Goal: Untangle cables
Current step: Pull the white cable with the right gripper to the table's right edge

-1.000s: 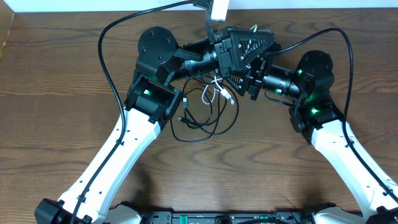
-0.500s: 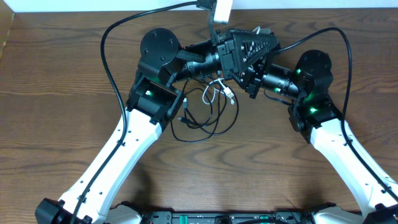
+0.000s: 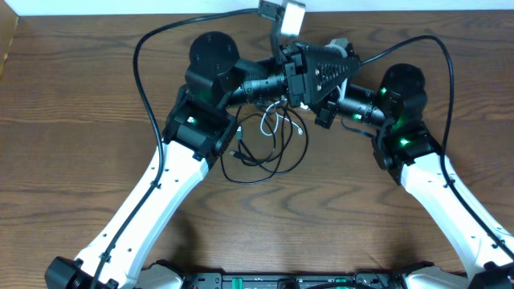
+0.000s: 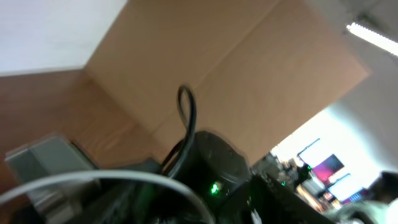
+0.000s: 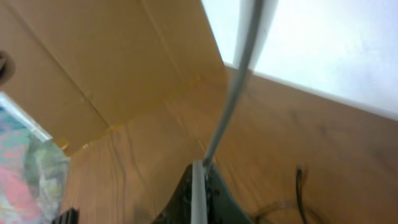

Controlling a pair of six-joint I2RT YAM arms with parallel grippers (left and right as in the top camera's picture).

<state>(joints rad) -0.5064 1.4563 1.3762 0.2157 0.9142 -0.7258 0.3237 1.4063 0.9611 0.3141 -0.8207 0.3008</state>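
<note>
In the right wrist view the right gripper is closed on the white cable. The cable runs in a gentle curve from the fingertips at bottom centre, up and to the right, to the top edge. Seen from overhead, its slack curls sit just below the meeting wrists in the upper centre. They overlap the black cable, which lies in loose loops on the wooden table, wider left to right. The left gripper is crowded against the right; whether it is open cannot be told.
</note>
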